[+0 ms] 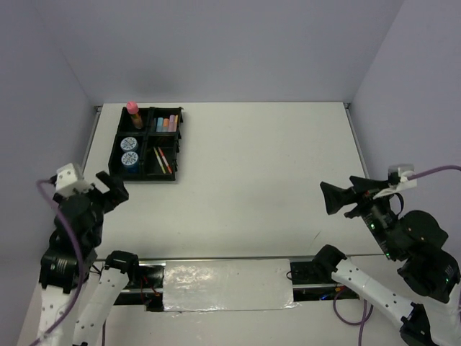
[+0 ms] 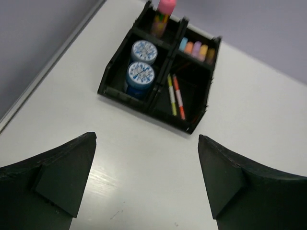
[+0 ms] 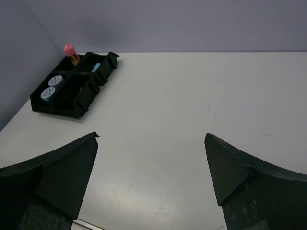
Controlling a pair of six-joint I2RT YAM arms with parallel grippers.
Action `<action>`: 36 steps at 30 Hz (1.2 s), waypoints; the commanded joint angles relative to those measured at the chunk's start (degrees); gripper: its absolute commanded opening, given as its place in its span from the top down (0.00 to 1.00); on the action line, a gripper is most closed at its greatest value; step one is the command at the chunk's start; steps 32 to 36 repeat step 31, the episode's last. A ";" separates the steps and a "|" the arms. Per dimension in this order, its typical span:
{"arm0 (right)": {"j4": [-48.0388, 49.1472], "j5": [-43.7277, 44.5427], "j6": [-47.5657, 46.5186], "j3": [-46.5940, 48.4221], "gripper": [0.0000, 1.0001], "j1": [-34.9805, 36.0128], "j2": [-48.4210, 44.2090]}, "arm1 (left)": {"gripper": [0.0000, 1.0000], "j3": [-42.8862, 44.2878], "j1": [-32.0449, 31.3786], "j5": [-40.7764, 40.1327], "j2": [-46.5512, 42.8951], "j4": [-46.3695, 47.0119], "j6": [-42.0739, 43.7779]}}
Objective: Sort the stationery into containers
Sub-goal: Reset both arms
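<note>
my left claw (image 1: 112, 185) is spread wide with nothing between its fingers. it hangs over the white table (image 1: 259, 158) just near of the black tray (image 1: 144, 180), by the tray's near left corner. my right claw (image 1: 328, 198) is spread just as wide and empty. it is out on the right side of the table, well apart from the tray, with its fingers pointing left.

the tray sits at the far left of the table and all the stationery i can see lies inside it. the two blue-patterned tins (image 2: 141, 74) stand side by side in the near left compartment, lids up, one just behind the other. the pink-capped tube (image 2: 165, 9) stands upright in the far left compartment. the pastel markers (image 2: 196, 49) are lined up in a row in the far right compartment. in the near right compartment, the yellow-green pen (image 2: 171, 95) and the orange pen (image 2: 178, 97) lie next to each other, running near to far.
</note>
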 commanded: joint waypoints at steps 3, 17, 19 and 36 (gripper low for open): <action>-3.45 1.68 0.13 -0.87 0.00 0.30 -2.67 | 0.01 2.86 -0.17 1.72 -13.38 1.71 0.79; -3.64 1.59 2.95 -3.15 0.00 0.21 -1.97 | 0.01 0.50 3.61 4.17 -14.64 1.52 1.22; -3.29 1.60 3.04 -3.59 0.00 0.39 -2.23 | 0.01 0.33 3.70 4.35 -14.11 1.70 1.31; -2.06 2.83 3.30 -4.30 0.00 0.30 -0.47 | 0.01 0.15 4.31 3.12 -14.02 1.17 0.61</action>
